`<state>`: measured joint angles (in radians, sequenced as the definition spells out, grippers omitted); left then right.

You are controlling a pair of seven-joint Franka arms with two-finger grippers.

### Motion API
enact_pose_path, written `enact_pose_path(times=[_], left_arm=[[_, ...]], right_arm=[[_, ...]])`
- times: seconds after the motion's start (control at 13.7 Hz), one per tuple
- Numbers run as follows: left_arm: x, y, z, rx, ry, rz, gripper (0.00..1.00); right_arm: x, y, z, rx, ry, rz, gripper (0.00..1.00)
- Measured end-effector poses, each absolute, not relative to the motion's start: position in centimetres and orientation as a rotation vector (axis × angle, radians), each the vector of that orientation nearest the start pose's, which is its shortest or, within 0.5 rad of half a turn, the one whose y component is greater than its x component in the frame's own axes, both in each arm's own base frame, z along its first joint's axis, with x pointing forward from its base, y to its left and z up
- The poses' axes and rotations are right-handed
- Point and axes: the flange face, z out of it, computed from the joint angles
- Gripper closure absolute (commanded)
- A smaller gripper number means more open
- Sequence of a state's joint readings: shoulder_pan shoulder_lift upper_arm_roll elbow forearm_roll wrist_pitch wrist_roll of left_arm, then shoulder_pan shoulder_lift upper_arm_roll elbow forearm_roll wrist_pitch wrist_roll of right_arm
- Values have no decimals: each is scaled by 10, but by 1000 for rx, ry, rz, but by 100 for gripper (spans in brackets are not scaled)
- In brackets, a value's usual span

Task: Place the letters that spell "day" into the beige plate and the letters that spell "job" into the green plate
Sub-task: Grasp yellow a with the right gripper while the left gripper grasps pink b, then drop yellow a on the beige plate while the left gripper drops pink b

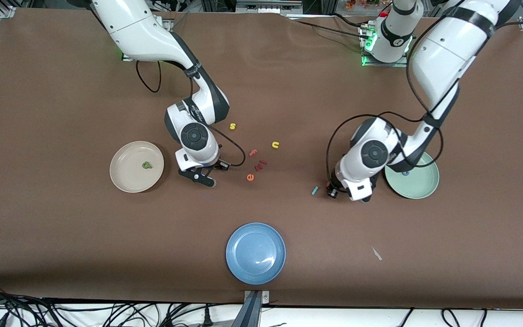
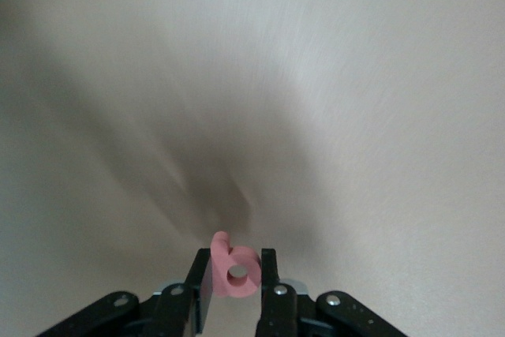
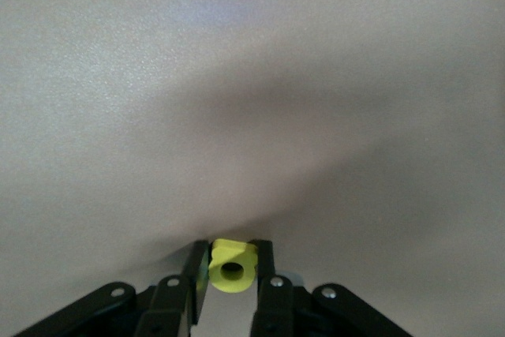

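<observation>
A plain brown table point(image 1: 61, 236) carries three plain round plates: a cream-beige plate point(image 1: 127, 178), a pale sage-green plate point(image 1: 420, 184) and a blue plate point(image 1: 255, 253). A dark green letter point(image 1: 146, 165) lies in the beige plate; a small blue ring letter point(image 1: 405, 173) lies in the green plate. Loose letters on the brown surface: a yellow "s" point(image 1: 232, 126), a yellow "u" point(image 1: 275, 145), a salmon "f" point(image 1: 253, 152), an orange "e" point(image 1: 250, 177) and a thin teal letter point(image 1: 314, 190). The arms are white with black joints. The black left gripper point(image 2: 237, 283) pinches a salmon-pink letter point(image 2: 234, 267); the black right gripper point(image 3: 230, 274) pinches a bright yellow letter point(image 3: 231, 264)
</observation>
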<state>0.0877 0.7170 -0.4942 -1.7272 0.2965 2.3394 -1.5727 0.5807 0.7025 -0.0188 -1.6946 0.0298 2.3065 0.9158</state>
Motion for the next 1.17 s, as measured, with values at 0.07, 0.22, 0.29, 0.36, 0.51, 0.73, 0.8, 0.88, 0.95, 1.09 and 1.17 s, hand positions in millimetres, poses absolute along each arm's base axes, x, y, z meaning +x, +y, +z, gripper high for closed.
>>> enact_pose_path(times=[0.07, 0.22, 0.29, 0.36, 0.51, 0.73, 0.8, 0.88, 0.95, 1.09, 1.17], left_arm=[[631, -214, 224, -2782, -1528, 151, 100], [635, -167, 254, -2813, -1349, 202, 100], [636, -138, 263, -2823, -1259, 254, 100], [635, -104, 267, -2835, -1171, 320, 100], [630, -35, 263, -2875, -1030, 433, 100], [614, 30, 236, -2926, -916, 547, 100], [609, 43, 226, -2937, -893, 581, 100], [606, 53, 216, -2940, -880, 605, 93], [603, 58, 207, -2940, -870, 625, 69], [601, 59, 197, -2946, -862, 652, 0], [601, 57, 196, -2948, -859, 654, 0]], right_arm=[[565, 355, 184, -3140, 581, 110, 95], [574, 343, 204, -3172, 508, 119, 95], [581, 330, 219, -3198, 446, 132, 95], [588, 311, 234, -3223, 380, 148, 95], [602, 270, 260, -3262, 262, 182, 95], [613, 199, 262, -3286, 103, 245, 95], [613, 173, 255, -3259, 62, 294, 94], [612, 145, 245, -3216, 28, 341, 92], [610, 116, 234, -3172, 1, 369, 90], [604, 68, 215, -3122, -20, 402, 21], [602, 56, 209, -3114, -19, 412, 0]])
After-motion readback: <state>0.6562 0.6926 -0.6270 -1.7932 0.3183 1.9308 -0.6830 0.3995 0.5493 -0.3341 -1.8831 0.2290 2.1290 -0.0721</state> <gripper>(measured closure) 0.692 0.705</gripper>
